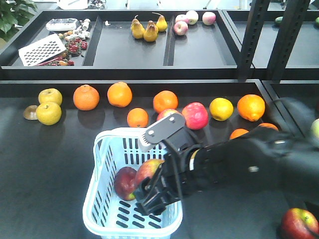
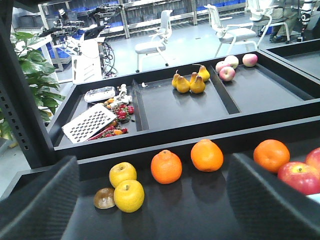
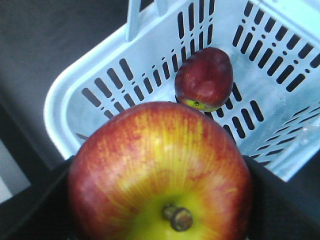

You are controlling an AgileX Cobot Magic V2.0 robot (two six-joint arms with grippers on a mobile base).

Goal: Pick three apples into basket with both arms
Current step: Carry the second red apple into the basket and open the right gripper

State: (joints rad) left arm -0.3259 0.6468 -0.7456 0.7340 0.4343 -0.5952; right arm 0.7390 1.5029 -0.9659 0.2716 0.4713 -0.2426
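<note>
Right end effector (image 1: pixel 152 191) grips red-yellow apple (image 3: pixel 160 172) above basket (image 1: pixel 97 209); left end effector (image 2: pixel 150 200) spread wide, holding nothing.

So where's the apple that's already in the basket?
In the front view, the dark apple lies on the basket floor, left of the right gripper holding a second apple.

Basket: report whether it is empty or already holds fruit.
Not empty. One dark red apple lies on the basket floor; the right gripper holds a second apple above it, not yet released.
</note>
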